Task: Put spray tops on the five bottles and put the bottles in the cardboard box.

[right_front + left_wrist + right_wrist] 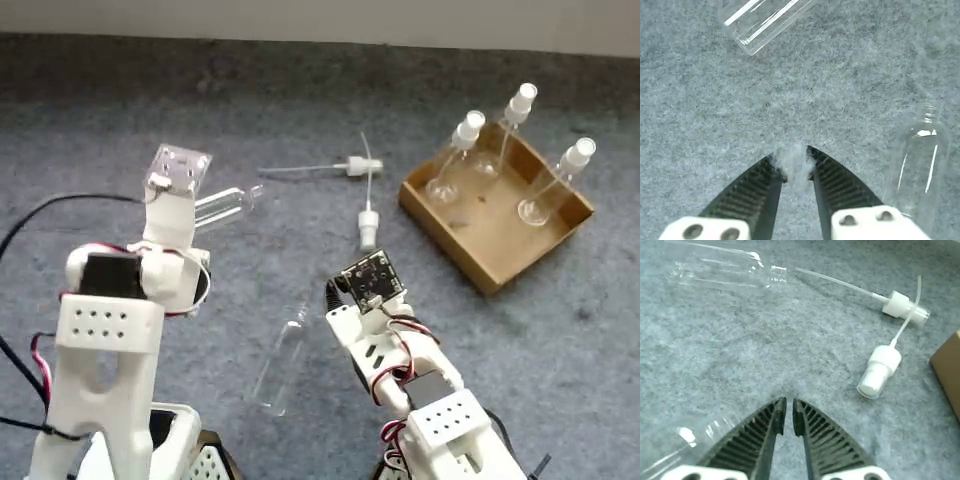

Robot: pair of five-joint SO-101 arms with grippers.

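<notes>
Two clear bottles lie uncapped on the grey carpet: one [225, 205] beside the left arm, the other [282, 358] between the arms. Two white spray tops [355, 165] [368, 225] with thin tubes lie loose in the middle. The cardboard box [470, 245] at the right holds three capped bottles [455, 155]. My left gripper [791, 157] hovers over bare carpet, narrowly open and holding nothing, with one bottle [920, 165] beside it and another [760, 20] ahead. My right gripper [789, 407] is shut on nothing; a spray top [880, 370] lies just ahead of it.
A box corner [947, 365] shows at the edge of the right wrist view. A bottle [685, 440] lies close beside the right gripper's fingers. Black and red cables trail from the left arm's base [30, 350]. Carpet ends at a pale wall at the far side.
</notes>
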